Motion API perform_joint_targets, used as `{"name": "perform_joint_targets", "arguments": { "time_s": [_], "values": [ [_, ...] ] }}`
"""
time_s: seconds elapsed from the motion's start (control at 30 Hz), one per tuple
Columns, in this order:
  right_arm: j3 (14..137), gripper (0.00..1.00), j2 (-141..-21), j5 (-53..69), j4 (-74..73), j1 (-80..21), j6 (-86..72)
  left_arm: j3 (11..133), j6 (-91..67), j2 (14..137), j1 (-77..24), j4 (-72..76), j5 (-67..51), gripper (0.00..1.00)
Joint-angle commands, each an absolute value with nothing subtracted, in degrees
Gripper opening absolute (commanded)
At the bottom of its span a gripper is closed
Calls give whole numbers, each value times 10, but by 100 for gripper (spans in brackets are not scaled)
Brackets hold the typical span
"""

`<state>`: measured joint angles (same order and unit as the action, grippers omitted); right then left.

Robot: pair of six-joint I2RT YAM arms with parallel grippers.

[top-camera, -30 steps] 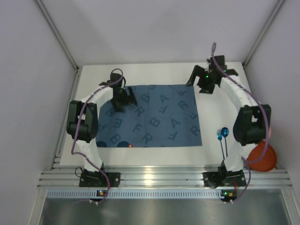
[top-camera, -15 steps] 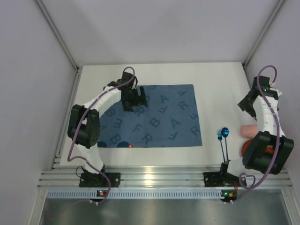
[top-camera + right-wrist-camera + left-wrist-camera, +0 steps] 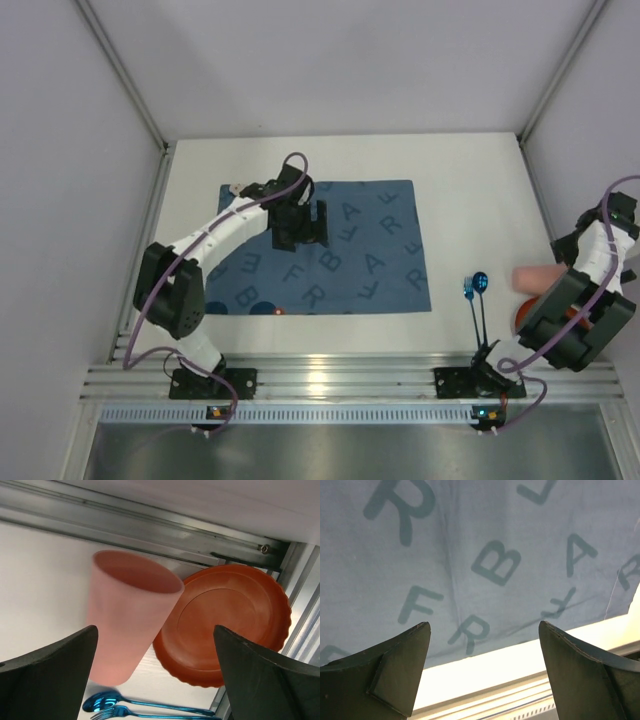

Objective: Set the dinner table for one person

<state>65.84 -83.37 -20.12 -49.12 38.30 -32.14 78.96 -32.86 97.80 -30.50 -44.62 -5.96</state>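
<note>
- Two arms have moved in the last second: the right one has swung away from the far corner of the placemat [image 3: 350,250] to the right edge of the tabletop [image 3: 470,190], and the left one has slid from the mat's left side towards its centre.
- The left hand [image 3: 485,625] hovers over the mat's printed letters, fingers wide apart, holding nothing.
- The right hand [image 3: 155,627] is also spread and empty. It looks down on a pink plastic cup [image 3: 130,615] and an orange-red scalloped plate [image 3: 230,625].
- The cup is touching or overlapping the plate's rim; it lies on its side.
- A blue spoon [image 3: 480,282] and a blue fork [image 3: 467,290] lie side by side just right of the mat, between it and the cup.
- The mat lies flat in the middle of the white tabletop, so we judge that step done. None of the tableware is on it yet, and the right arm's shift suggests the cup or plate comes next.
</note>
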Motion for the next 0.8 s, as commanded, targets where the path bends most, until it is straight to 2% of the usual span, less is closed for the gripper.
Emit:
{"name": "perform_joint_targets", "arguments": {
  "time_s": [0.0, 0.47, 0.67, 0.77],
  "values": [
    [641, 100, -853, -155, -450, 428, -323, 770, -335, 930, -321, -473, -40, 95],
    [626, 100, -943, -35, -368, 490, -320, 708, -367, 860, -359, -506, -5, 94],
    [601, 100, -955, -9, -337, 449, -325, 694, -375, 852, -362, -505, 19, 93],
    [599, 100, -954, -9, -329, 390, -337, 687, -379, 850, -363, -503, 24, 93]
  ]
}}
